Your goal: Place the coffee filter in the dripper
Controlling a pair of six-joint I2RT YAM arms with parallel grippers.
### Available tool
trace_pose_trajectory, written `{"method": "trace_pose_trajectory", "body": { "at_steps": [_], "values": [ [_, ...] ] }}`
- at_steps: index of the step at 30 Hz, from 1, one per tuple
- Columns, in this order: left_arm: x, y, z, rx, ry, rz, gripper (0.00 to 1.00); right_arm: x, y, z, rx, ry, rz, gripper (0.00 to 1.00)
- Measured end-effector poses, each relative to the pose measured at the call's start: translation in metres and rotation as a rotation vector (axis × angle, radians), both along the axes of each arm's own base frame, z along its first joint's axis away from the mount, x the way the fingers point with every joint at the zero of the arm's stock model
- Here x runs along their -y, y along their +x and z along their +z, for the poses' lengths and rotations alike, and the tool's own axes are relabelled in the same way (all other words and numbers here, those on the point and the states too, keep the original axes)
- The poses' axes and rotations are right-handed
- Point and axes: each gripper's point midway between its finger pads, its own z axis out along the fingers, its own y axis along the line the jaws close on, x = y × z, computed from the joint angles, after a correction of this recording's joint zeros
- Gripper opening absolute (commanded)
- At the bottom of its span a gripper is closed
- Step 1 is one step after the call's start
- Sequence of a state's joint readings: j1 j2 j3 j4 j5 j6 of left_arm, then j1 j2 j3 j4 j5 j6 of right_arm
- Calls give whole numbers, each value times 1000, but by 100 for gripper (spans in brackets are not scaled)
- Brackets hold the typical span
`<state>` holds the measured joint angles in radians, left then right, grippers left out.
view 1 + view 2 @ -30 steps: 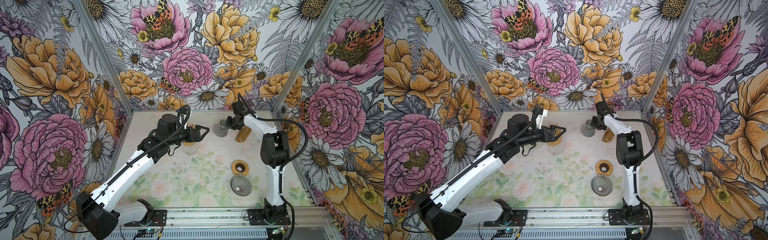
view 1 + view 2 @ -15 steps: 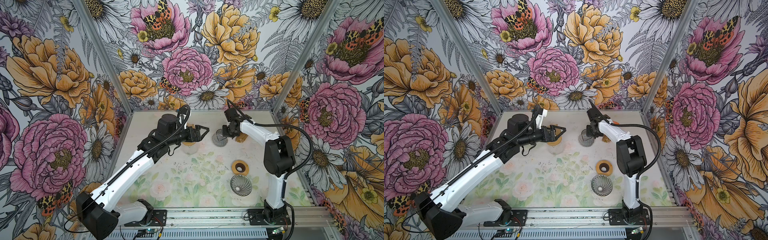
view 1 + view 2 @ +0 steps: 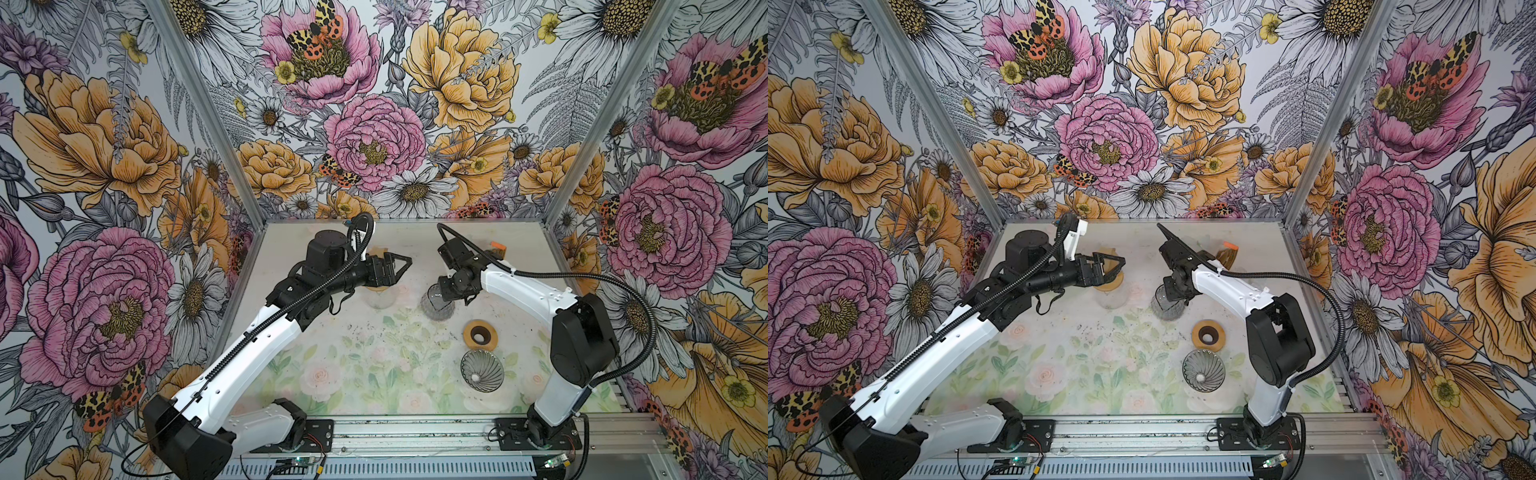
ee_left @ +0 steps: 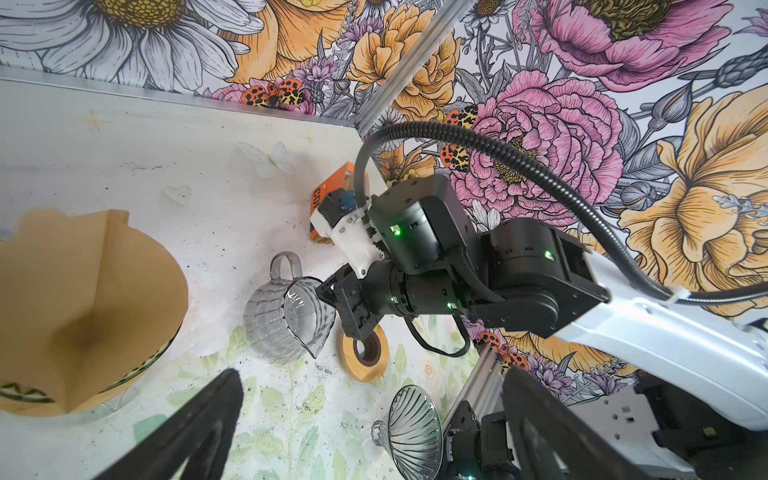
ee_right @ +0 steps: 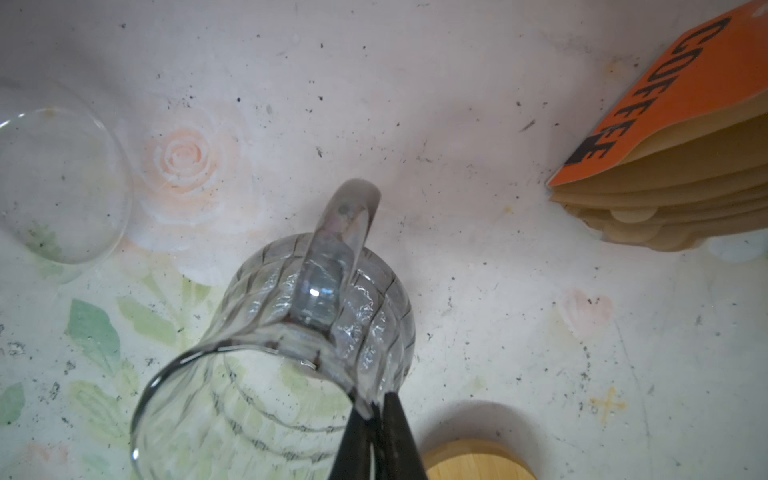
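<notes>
Left gripper (image 3: 400, 271) is hovering centre-left in both top views, fingers spread wide and holding nothing. It is right over the brown coffee filter (image 4: 83, 311), which is sitting point-down in a clear glass cup (image 3: 1112, 298). Right gripper (image 5: 376, 409) is pinching the rim of the glass pitcher (image 3: 436, 308), just right of centre. Dripper (image 3: 482, 370) is sitting at lower right, well apart from the filter, with a wooden ring (image 3: 481, 335) just above it. Orange filter pack (image 5: 685, 158) is lying at upper right near the back wall.
</notes>
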<state>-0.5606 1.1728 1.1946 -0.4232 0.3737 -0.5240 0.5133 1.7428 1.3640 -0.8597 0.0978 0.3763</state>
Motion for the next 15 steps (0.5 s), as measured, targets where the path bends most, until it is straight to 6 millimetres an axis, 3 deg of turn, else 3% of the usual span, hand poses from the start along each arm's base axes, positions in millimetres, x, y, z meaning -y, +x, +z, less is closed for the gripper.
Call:
{"method": "trace_pose_trajectory", "body": {
  "at_steps": [15],
  "values": [
    [15, -7, -10, -26, 16, -42, 99, -8, 16, -6, -10, 30, -86, 7]
  ]
}}
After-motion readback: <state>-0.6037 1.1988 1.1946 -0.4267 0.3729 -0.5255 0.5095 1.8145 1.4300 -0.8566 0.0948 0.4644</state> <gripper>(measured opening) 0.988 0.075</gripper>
